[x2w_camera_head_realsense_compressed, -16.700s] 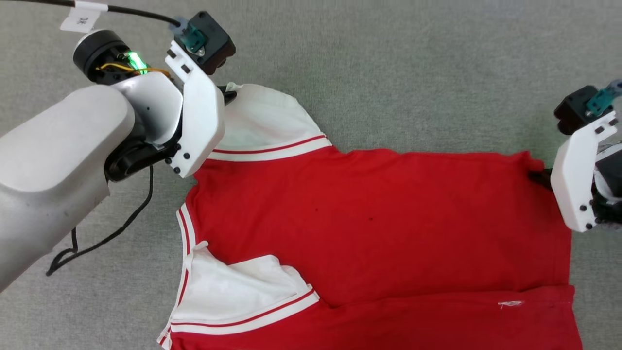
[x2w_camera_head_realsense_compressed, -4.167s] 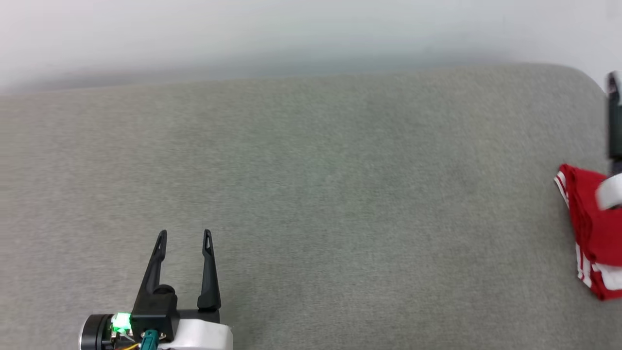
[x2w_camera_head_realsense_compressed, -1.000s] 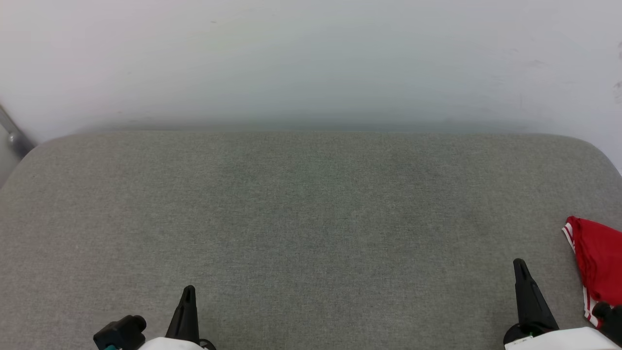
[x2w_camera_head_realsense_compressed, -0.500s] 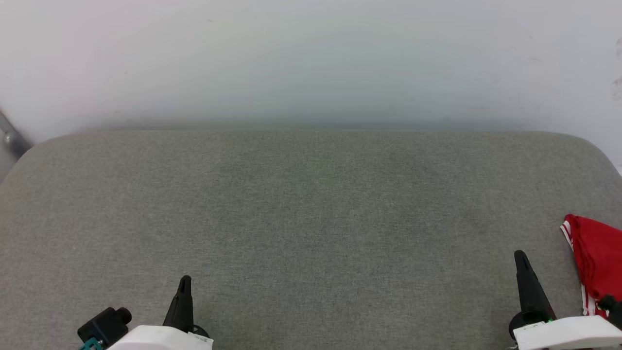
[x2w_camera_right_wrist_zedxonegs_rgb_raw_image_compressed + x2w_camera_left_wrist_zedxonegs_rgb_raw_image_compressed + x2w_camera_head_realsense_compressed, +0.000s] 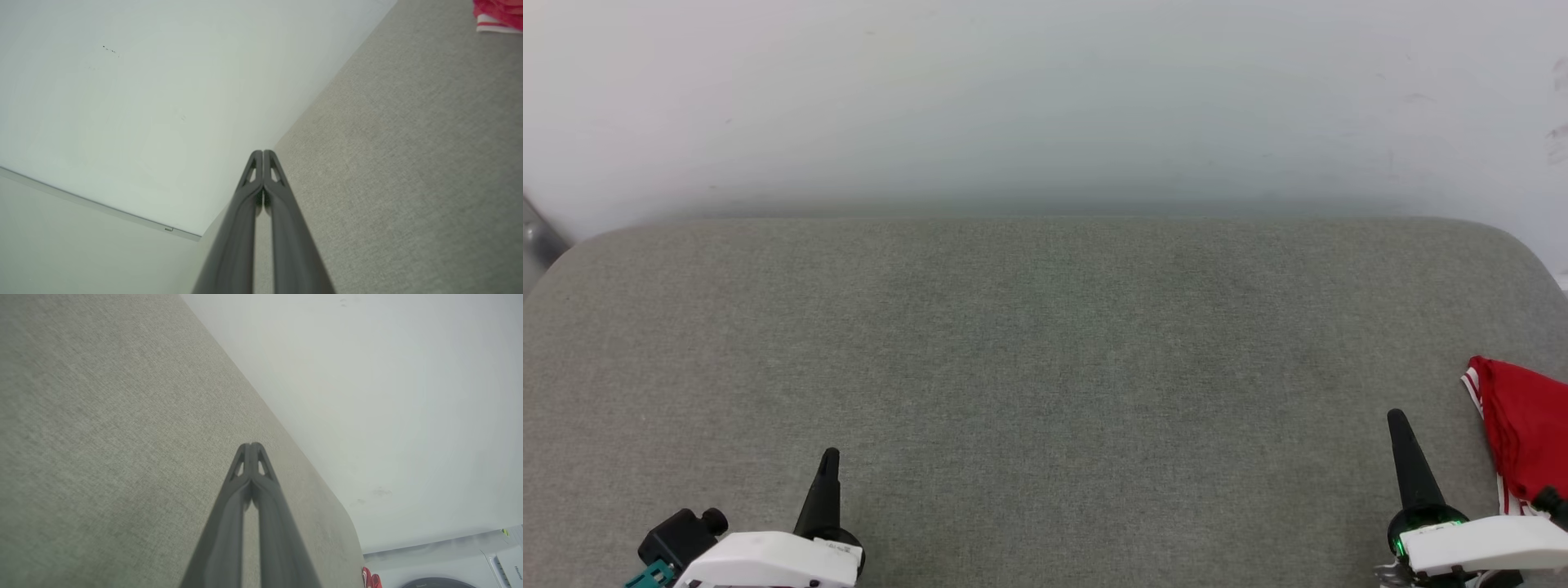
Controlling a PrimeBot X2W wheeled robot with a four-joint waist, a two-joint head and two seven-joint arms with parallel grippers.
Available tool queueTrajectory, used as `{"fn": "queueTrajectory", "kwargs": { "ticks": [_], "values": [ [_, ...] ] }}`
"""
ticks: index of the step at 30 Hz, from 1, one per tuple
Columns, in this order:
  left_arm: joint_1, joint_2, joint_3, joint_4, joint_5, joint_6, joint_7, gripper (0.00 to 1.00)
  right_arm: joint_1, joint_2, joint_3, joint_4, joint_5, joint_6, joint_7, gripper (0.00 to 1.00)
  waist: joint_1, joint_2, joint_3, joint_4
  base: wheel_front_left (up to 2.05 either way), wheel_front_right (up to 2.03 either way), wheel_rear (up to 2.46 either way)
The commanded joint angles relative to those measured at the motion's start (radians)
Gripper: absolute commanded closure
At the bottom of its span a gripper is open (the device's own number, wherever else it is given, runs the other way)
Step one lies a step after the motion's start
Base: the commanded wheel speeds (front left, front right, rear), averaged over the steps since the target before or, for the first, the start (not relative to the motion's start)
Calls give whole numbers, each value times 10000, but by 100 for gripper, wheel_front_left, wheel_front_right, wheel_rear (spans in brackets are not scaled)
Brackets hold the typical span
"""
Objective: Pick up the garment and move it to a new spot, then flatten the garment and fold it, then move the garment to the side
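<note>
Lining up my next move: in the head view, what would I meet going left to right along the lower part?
left end effector, fingers shut → right end effector, fingers shut → red garment at the right edge; all over the grey surface.

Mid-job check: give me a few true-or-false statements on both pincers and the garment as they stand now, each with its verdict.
1. The left pincer is shut and empty. True.
2. The right pincer grips the garment. False: it is shut on nothing, and the garment lies to its right.
3. The garment lies spread flat in the middle. False: it sits at the right edge of the grey surface, partly cut off in the head view.
4. A pale wall stands behind the grey surface. True.
</note>
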Motion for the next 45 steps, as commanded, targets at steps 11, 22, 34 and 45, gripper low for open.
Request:
{"fn": "queueTrajectory", "kwargs": {
  "ticks": [11, 22, 34, 45],
  "values": [
    [-450, 59, 238, 42, -1395, -266, 322, 100, -466, -82, -96, 117, 1295, -2, 322, 100, -1, 0, 31, -48, 0, 0, 0],
    [-664, 49, 418, 142, -2528, -437, 602, 100, -687, -73, -170, 284, 2339, -3, 599, 100, -1, 0, 62, -95, 0, 0, 0],
    [-882, 27, 615, 250, -3643, -607, 890, 100, -902, -54, -257, 453, 3356, -3, 893, 100, -1, 0, 96, -147, 0, 0, 0],
    [-1036, 5, 771, 330, -4478, -727, 1118, 100, -1067, -32, -323, 584, 4130, -4, 1113, 100, -1, 0, 124, -190, 0, 0, 0]
  ]
}}
